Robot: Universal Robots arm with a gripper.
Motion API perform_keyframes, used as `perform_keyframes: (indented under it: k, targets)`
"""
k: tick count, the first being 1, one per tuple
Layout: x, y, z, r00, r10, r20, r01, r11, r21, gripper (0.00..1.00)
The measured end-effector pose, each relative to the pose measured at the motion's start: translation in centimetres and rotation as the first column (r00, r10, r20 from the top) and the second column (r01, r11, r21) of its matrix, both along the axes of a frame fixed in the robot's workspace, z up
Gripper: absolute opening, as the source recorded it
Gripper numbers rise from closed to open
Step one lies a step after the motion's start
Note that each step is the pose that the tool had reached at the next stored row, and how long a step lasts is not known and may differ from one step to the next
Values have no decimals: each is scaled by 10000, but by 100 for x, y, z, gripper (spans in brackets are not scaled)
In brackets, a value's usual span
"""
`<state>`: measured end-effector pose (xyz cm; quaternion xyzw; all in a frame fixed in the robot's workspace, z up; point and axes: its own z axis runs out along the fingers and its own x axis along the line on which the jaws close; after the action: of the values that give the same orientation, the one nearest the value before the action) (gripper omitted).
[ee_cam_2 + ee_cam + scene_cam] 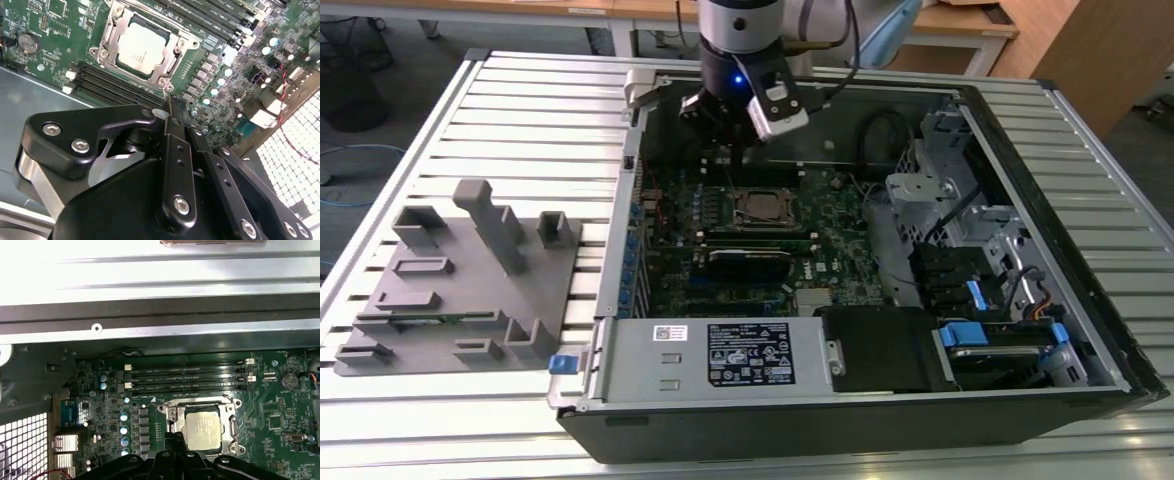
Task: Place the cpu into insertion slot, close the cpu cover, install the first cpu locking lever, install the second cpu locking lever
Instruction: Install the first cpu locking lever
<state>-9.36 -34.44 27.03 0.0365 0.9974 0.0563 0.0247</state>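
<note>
while the cpu point(141, 47) lies within the cpu cover point(109, 37), the gripper point(172, 106), pressed together, hangs clear beside its edge.

the cpu point(141, 48) has a dull, smooth metal top; the cpu cover point(109, 40) around it is shiny silvery metal. the circuit board point(60, 55) is faintly glossy green. the table point(520, 110) is ribbed pale metal.

You have open room above the chip point(761, 207); the drive cage point(937, 190) and power box point(720, 355) crowd the board's point(841, 230) edges.
</note>
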Motion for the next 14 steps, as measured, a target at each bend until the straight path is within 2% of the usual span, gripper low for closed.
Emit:
perform_keyframes:
  k: [9, 14]
  targets:
    - [-213, -13, 0, 10000, 0, 94, 0, 10000, 0, 11]
    - [-269, -27, -6, 10000, 0, 100, 0, 10000, 44, 11]
